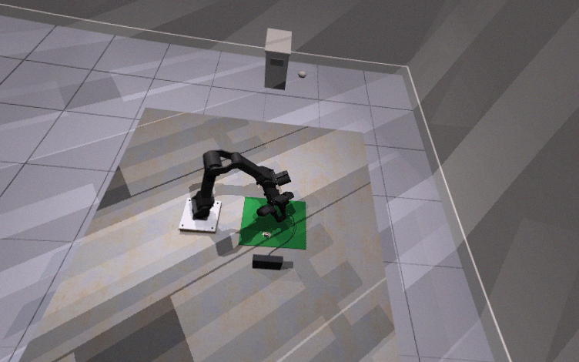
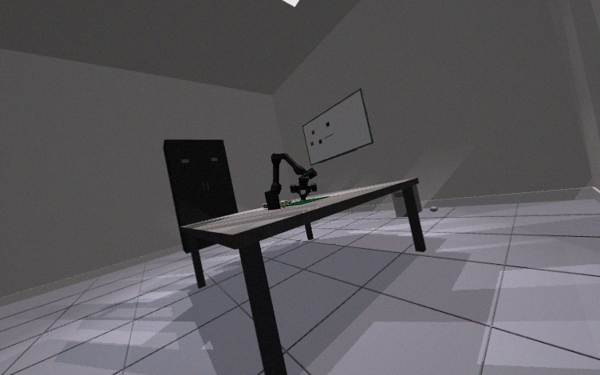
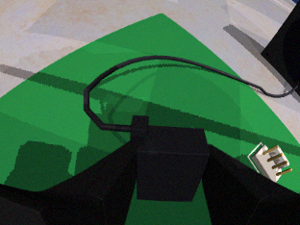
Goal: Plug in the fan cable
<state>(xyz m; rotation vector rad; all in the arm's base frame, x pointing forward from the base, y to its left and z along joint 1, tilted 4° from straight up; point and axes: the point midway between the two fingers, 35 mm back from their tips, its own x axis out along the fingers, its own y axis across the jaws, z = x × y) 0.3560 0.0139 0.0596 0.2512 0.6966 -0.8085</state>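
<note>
My gripper [image 3: 169, 151] [image 1: 279, 217] [image 2: 302, 195] is shut on the fan's black plug [image 3: 171, 162] and holds it above the green board [image 3: 58, 104] [image 1: 256, 236] [image 2: 309, 200]. The plug's thin black cable [image 3: 161, 61] [image 1: 293, 230] loops over the board and runs off to the right toward the black fan [image 1: 267, 261] [image 3: 285, 46]. The white four-pin header [image 3: 271, 162] [image 1: 266, 233] stands on the board, to the right of the plug in the wrist view and apart from it. The fingers hide the plug's underside.
The arm's base sits on a white plate [image 1: 188, 223] left of the board. The fan lies on the table [image 1: 333, 179] [image 2: 247, 227] just off the board's near edge. A grey box [image 1: 277, 57] and a small ball [image 1: 302, 73] are on the floor far behind.
</note>
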